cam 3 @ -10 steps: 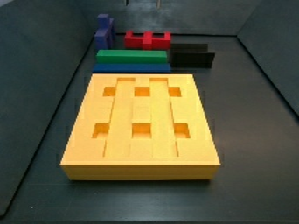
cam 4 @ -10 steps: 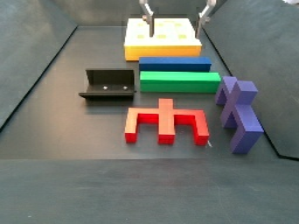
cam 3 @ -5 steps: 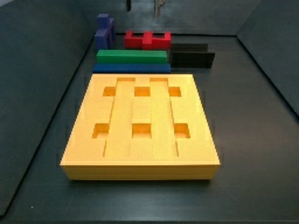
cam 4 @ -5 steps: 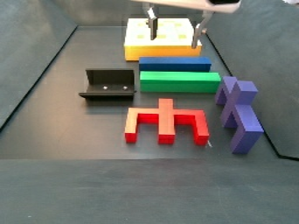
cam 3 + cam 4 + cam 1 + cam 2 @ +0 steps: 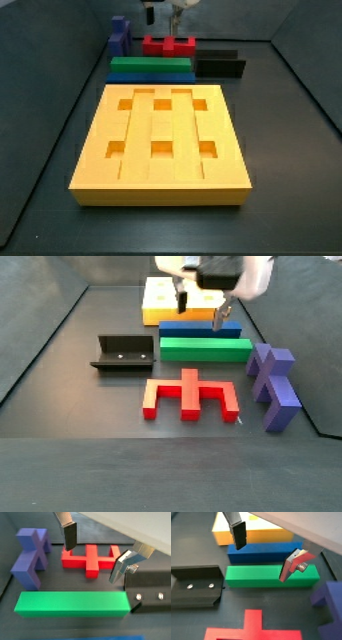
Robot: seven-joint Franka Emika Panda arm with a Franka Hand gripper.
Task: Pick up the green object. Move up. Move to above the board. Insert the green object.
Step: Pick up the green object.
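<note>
In both wrist views I see the gripper (image 5: 100, 554) (image 5: 263, 554) spread wide with nothing between its flat silver fingers (image 5: 238, 534), hanging above the green bar (image 5: 72, 604) (image 5: 270, 576). The bar is a plain, smooth, bright green block with square edges, lying flat on the dark floor. In a wrist view it sits just beside a blue bar (image 5: 264, 553), with the orange-yellow board (image 5: 248, 535) beyond that. A side view shows me what the wrist cameras miss: the board's (image 5: 162, 140) lengthwise grooves and six square holes. In a side view the green bar (image 5: 206, 349) lies between the blue bar (image 5: 201, 329) and a red comb-shaped piece (image 5: 191, 397), with a black bracket (image 5: 123, 353) on one side and a purple piece (image 5: 274, 386) on the other.
</note>
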